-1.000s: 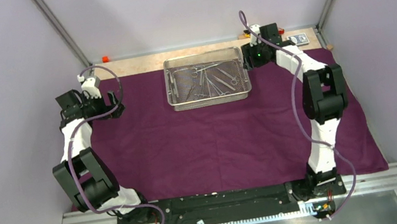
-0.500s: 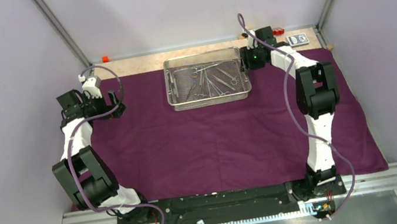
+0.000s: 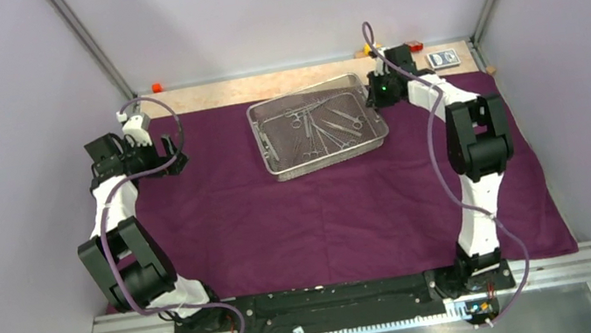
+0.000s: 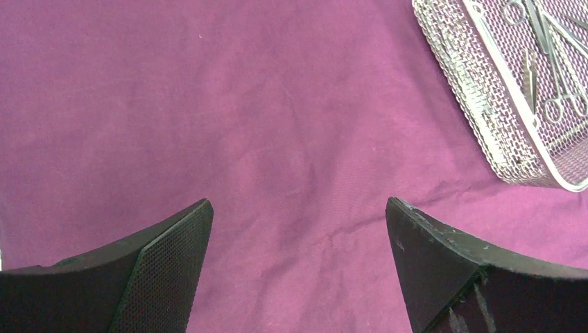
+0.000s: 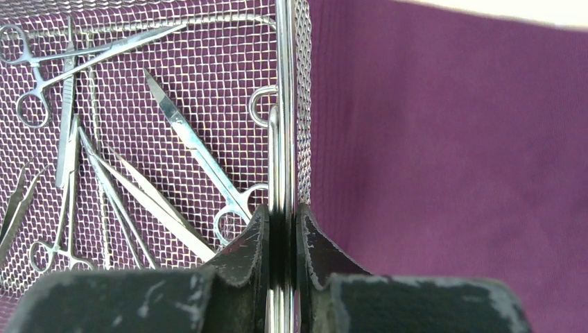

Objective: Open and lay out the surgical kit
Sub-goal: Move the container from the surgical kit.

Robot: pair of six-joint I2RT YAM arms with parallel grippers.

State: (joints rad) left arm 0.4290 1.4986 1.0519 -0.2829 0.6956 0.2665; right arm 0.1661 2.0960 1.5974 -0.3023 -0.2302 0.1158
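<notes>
Item: wire-mesh tray (image 3: 261, 142), sitting skewed on the far middle of the purple cloth wrap (image 3: 327, 224) that is spread over the table (image 3: 211, 95), with clamps and tweezers (image 3: 316, 123) loose inside. Your right end effector (image 5: 283, 218) is pinched tight on the tray's right-hand wall. Your left end effector (image 4: 298, 202) hangs spread wide over bare cloth at far left, holding nothing.

I'm watching a robotics lab cell: plain panels (image 3: 286, 9) and aluminium posts (image 3: 86, 43) enclose the table (image 3: 211, 95), a metal rail (image 3: 563, 263) along its near edge.
</notes>
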